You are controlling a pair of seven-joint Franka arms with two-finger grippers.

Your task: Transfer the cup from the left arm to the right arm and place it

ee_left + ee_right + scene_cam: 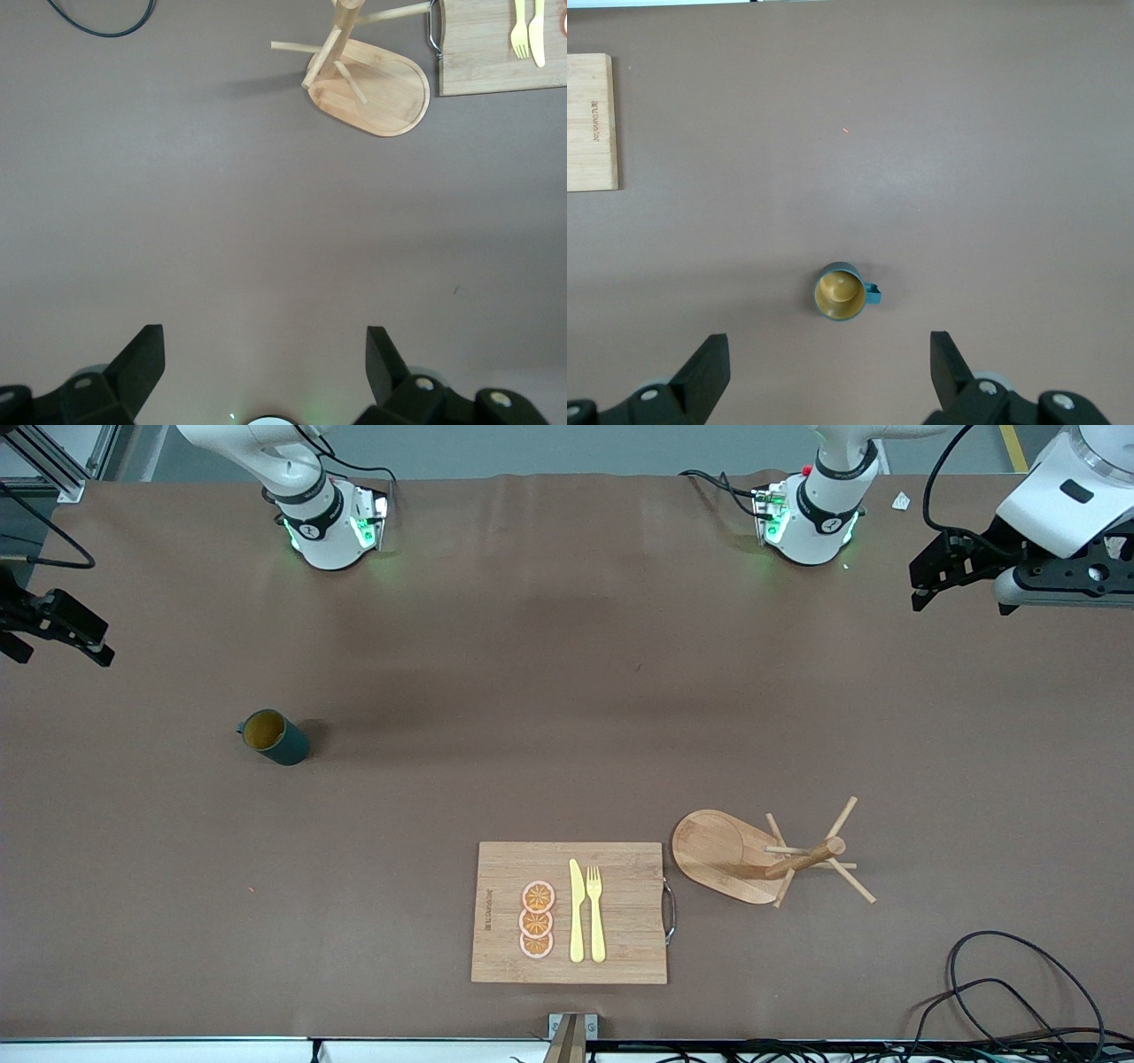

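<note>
Start of task, nothing grasped. Cup (pixel 274 737) stands upright on the table (pixel 567 691) toward the right arm's end. Left gripper (pixel 926 584) and right gripper (pixel 62 633) hang raised, jaws spread, empty. Next move likely calls for reaching the cup.

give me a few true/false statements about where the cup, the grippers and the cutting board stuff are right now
1. The cup stands upright on the table, held by neither gripper. True.
2. The left gripper is shut on the cup. False: it is open and empty, over bare table at the left arm's end.
3. The cup hangs on the wooden mug tree. False: the tree's pegs are bare; the cup sits toward the right arm's end.
4. A yellow knife and fork lie side by side on the cutting board. True.
5. The right gripper is open. True.
</note>
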